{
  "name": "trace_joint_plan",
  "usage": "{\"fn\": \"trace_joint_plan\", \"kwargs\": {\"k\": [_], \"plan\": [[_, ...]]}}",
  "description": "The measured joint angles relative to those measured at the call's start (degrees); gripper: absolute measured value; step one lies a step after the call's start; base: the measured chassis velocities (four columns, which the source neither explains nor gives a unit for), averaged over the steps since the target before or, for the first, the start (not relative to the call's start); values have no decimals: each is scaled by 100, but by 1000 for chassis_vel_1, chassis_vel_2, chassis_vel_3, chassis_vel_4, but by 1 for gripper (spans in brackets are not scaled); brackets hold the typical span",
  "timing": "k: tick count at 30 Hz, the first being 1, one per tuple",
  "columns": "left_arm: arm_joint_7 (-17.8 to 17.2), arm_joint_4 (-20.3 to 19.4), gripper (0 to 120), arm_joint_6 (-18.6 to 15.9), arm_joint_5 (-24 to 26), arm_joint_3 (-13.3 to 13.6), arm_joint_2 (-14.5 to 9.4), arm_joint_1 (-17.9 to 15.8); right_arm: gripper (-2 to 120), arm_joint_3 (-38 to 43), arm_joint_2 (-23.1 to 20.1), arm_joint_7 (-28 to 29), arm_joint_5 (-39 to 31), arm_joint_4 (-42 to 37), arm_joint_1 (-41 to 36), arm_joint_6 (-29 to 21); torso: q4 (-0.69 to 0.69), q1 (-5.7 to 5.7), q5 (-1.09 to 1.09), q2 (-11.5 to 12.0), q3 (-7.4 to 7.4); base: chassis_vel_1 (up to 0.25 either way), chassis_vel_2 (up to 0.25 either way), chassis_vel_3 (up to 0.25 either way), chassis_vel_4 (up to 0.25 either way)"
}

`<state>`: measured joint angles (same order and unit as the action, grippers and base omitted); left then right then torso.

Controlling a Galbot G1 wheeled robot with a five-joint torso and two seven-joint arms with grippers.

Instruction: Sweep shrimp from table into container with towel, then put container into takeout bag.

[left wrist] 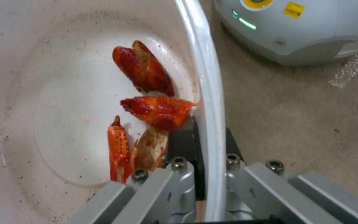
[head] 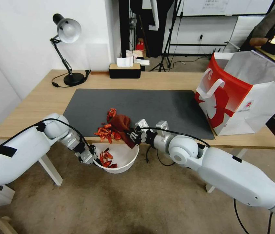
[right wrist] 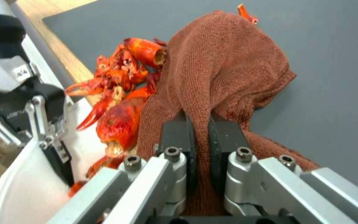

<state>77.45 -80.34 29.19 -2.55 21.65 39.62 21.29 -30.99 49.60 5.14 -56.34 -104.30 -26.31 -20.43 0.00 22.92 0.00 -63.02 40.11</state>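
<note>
Sweep step, mid-way: right gripper (right wrist: 199, 137) clamps towel (right wrist: 220, 62), pushing shrimp (head: 106, 131) off table (head: 163, 79) edge. Left gripper (left wrist: 210, 146) pinches container (head: 124, 156) rim below. Next: finish sweep w/o tipping.

Bright, even light, soft shadows

In the head view, the table's edges look straight. The lamp (head: 66, 31) at the upper left looks unlit. Both wrist views are soft and a bit blurry. The shrimp (left wrist: 154, 109) shine with small glints.
</note>
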Motion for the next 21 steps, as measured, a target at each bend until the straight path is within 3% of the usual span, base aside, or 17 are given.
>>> {"fn": "trace_joint_plan", "kwargs": {"k": [21], "plan": [[3, 7, 0, 3, 61, 32, 19, -63, 5, 94, -56, 33, 11, -186, -219, -2, 0, 1, 0, 0, 0, 0, 0, 0, 0]]}}
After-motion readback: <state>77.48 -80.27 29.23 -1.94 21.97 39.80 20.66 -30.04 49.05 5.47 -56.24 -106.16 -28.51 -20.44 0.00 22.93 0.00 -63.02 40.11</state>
